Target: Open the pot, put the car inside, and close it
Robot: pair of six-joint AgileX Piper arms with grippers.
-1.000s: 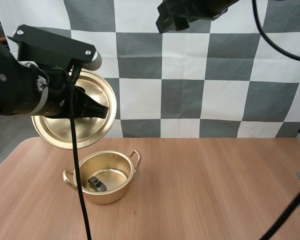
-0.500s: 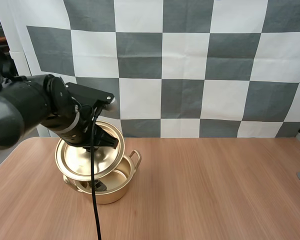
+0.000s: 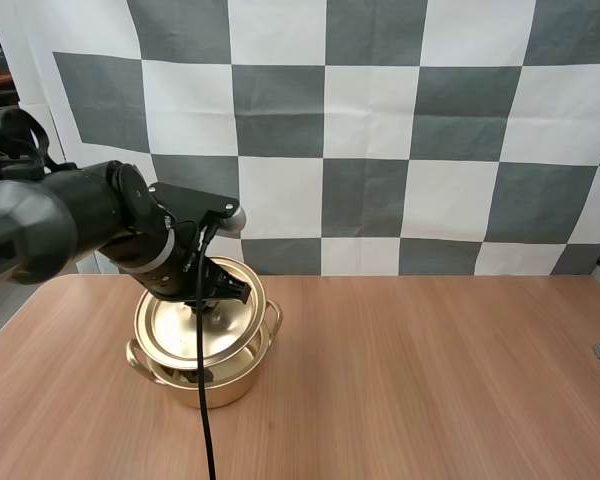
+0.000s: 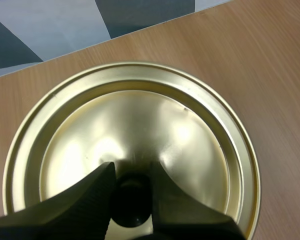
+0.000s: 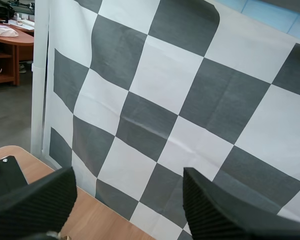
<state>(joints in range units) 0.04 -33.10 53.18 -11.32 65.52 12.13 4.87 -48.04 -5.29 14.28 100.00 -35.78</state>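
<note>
Left gripper (image 4: pixel 131 181) clamped on the black knob (image 4: pixel 132 205) of the gold lid (image 4: pixel 140 115), one finger pressed to each side of it. Lid held tilted over the mouth of the gold pot (image 3: pixel 218 388), not seated, toward the left of the table (image 3: pixel 430 380). Pot's near rim and right handle (image 3: pixel 273 317) showing just past the lid's edge. Bare tabletop open to the right and nearer. Right gripper (image 5: pixel 127 200) spread wide, nothing between its fingers, raised off the table.
</note>
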